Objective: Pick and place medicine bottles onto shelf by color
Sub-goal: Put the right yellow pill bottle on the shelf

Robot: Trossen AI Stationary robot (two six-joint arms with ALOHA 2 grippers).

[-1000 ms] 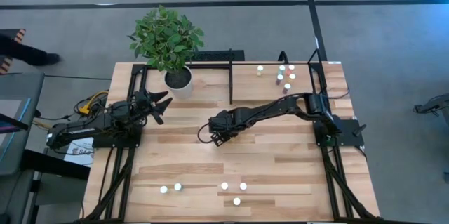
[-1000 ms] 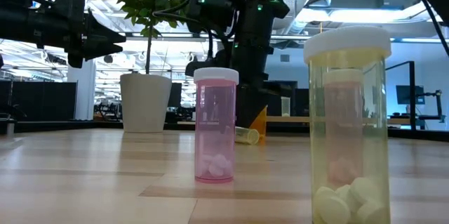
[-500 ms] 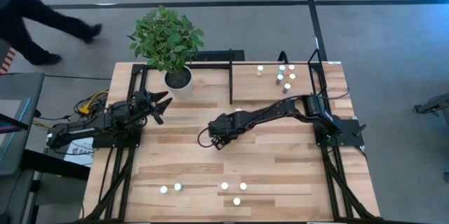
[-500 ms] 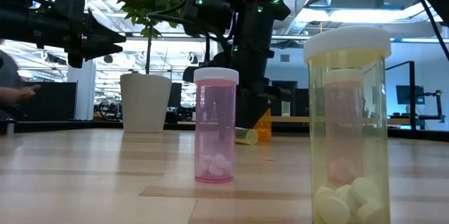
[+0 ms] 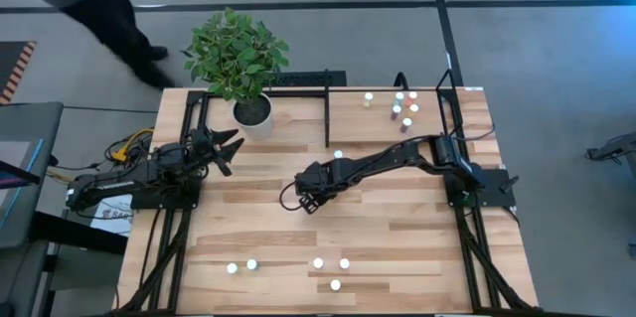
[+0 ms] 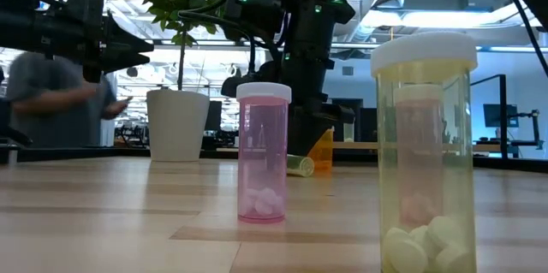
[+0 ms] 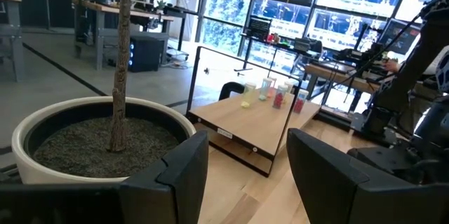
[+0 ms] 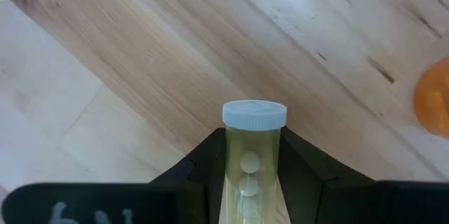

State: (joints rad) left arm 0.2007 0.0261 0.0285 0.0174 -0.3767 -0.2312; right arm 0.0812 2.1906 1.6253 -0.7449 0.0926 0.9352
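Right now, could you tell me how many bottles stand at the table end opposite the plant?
5 bottles: two side by side on the left, three nearer the middle. None looks hidden from above.

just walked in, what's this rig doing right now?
It is sorting small white-capped medicine bottles onto the light-wood shelf with black metal bars, where a cluster already stands at the far right corner. The right gripper is down at mid-table with its fingers closed around a greenish bottle with a white cap lying on its side. The left gripper waits open beside the white plant pot. Five more bottles stand near the front edge, including a pink one. A person walks past behind.
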